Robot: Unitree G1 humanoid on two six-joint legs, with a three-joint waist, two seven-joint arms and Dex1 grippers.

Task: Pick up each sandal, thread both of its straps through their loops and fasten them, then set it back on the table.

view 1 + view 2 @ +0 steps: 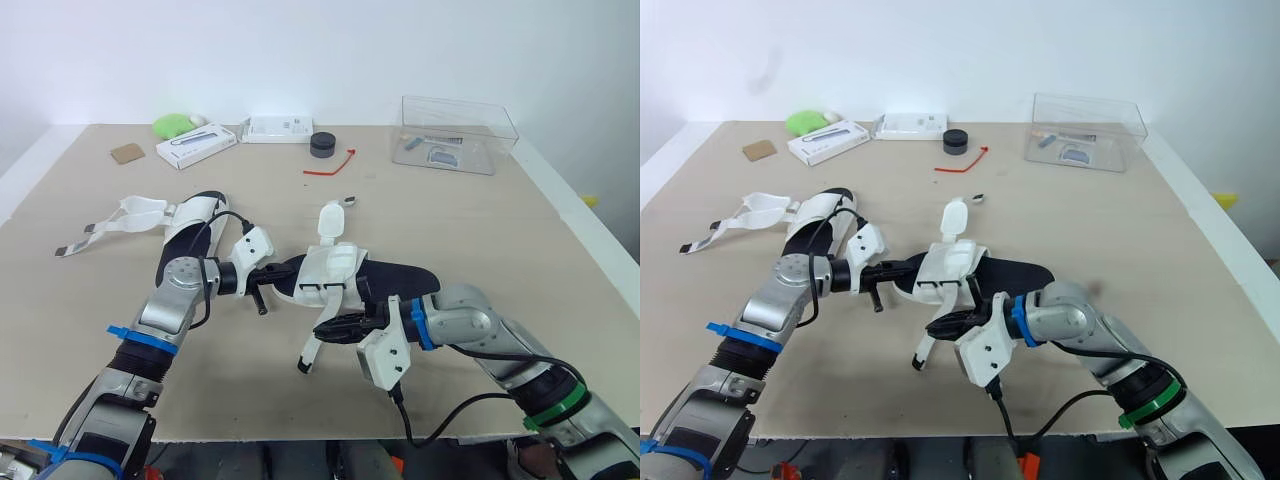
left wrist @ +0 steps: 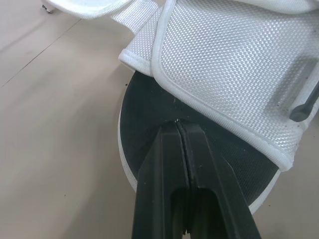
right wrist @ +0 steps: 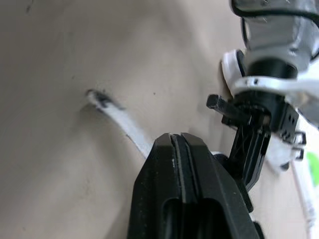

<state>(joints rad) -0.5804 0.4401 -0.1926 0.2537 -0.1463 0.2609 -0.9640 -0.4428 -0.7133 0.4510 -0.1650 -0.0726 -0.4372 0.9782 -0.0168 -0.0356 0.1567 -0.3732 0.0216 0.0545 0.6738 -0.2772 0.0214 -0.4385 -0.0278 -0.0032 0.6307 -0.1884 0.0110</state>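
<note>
Left eye view: a black-soled sandal [image 1: 395, 275] lies at centre frame on the tan tabletop [image 1: 480, 230], between the robot's two arms. The left end effector [image 1: 295, 270] meets the sandal's left-hand end. Just below centre, the right end effector [image 1: 322, 329] is closed above a loose white strap [image 1: 310, 352], whose free end hangs down to the tabletop. The second sandal [image 1: 185, 225] sits at centre left with its straps splayed open, not yet fastened.

Left wrist view: the left end effector's fingers [image 2: 159, 159] are pressed fully together, tips against the black insole [image 2: 149, 114] just under a white mesh flap [image 2: 234, 64]. Whether they pinch anything cannot be made out.

Right wrist view: the right end effector's fingers are closed with no gap, and the strap runs out from beside their tips to the tabletop. The left end effector stands close behind.

The likely trouble is slip. If the left end effector is merely pressing, a pull on the strap could swing or drag the sandal. The thin strap, once gripped, could also slide out of its narrow pinch before reaching a loop, and the two end effectors, working so near each other, could knock together.
</note>
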